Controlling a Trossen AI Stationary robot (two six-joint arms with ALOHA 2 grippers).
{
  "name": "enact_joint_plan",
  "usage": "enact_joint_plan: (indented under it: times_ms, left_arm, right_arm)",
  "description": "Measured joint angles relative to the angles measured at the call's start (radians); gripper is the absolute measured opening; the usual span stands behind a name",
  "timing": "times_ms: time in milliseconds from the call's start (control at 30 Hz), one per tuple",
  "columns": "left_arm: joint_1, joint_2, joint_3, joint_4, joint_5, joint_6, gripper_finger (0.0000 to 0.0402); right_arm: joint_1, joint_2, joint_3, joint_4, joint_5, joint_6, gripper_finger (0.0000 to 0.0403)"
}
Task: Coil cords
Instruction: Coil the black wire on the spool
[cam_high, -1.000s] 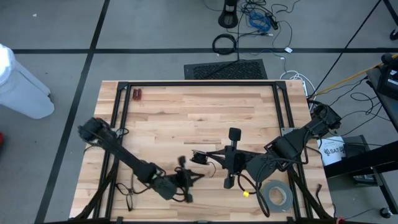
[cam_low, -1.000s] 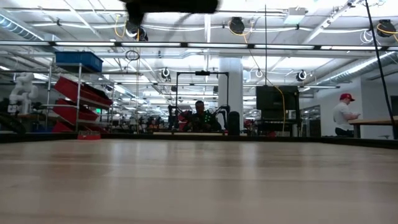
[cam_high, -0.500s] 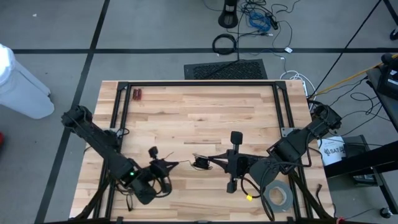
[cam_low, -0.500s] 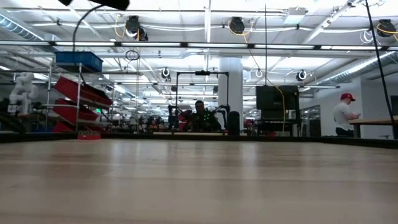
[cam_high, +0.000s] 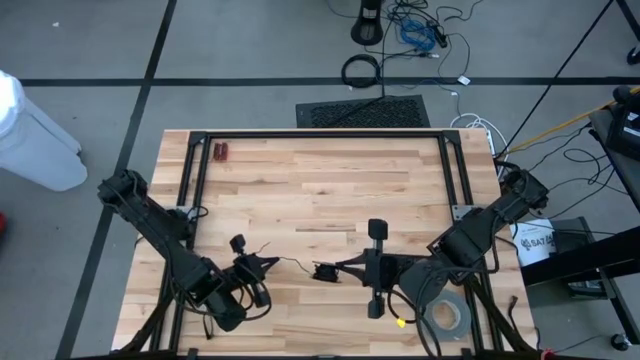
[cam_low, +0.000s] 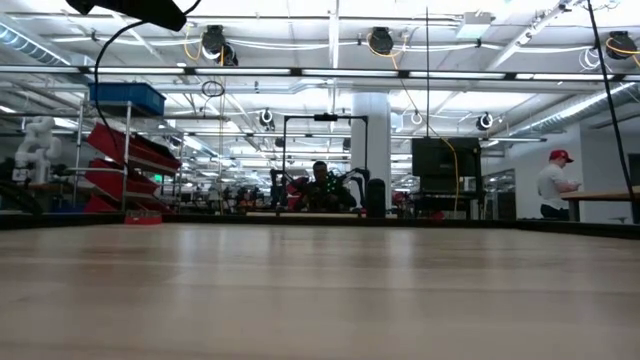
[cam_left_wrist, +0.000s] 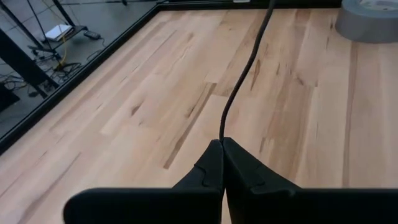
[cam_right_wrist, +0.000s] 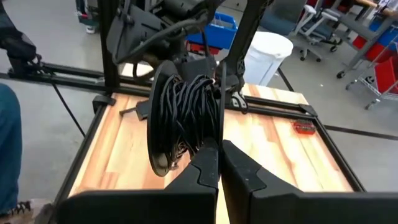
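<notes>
Two dark grippers work low in the overhead frame: the left gripper (cam_high: 262, 263), at lower left, is clenched on the free end of the thin black cord (cam_high: 290, 262), and the right gripper (cam_high: 340, 268), at lower centre, is clamped on the cord's small wound bundle (cam_high: 323, 271). Between them the cord runs across the wooden table (cam_high: 320, 180). Grey tape roll (cam_high: 444, 317) lies at lower right.
</notes>
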Motion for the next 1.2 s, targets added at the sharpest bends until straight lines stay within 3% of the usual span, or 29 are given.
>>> enact_joint_plan:
  times_ms: [467,767,1200]
  left_arm:
    - [-0.036,-0.127,0.000,-0.043,0.021,0.001,0.0001]
    - [-0.068,-0.241,0.000,0.002,0.014,0.095,0.0001]
    - [-0.099,-0.262,0.000,0.039,-0.010,0.157,0.0001]
  right_arm:
    - [0.020,0.001,0.000,-0.149,0.001,0.147,0.0000]
    - [0.020,0.024,0.000,-0.185,-0.012,0.175,0.0000]
    - [0.019,0.038,-0.001,-0.180,-0.056,0.175,0.0000]
